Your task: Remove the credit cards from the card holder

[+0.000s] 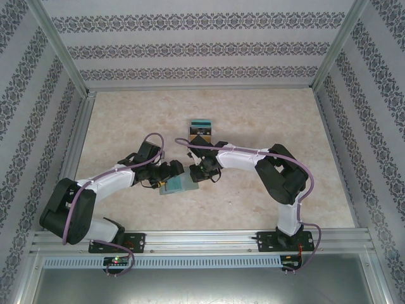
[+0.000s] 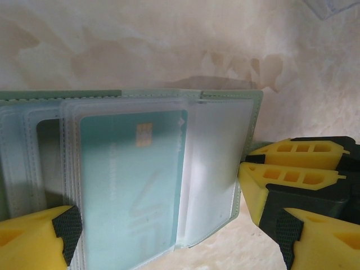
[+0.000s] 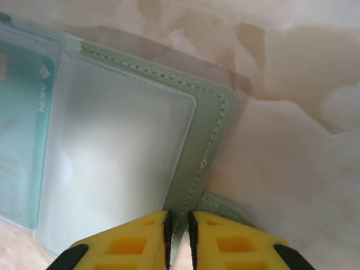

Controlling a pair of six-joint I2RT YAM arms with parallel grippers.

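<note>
The card holder (image 2: 222, 140) lies open on the table, grey-green outside with clear pockets inside; from above it is a pale teal patch (image 1: 172, 186) between the two arms. A teal credit card (image 2: 132, 180) with a chip sits inside one clear pocket, and its edge shows at the left of the right wrist view (image 3: 22, 129). My left gripper (image 2: 174, 242) is open, its yellow fingers (image 2: 34, 239) on either side of the pockets. My right gripper (image 3: 178, 216) is part open at the holder's stitched grey-green edge (image 3: 205, 146), and its fingers (image 2: 292, 163) show at the holder's right side.
Behind the arms a clear stand (image 1: 200, 130) carries a teal card and an orange-brown and black one. Patterned walls and metal frame rails (image 1: 76, 145) enclose the beige table (image 1: 285, 120). Both wrists crowd together near the table's middle front.
</note>
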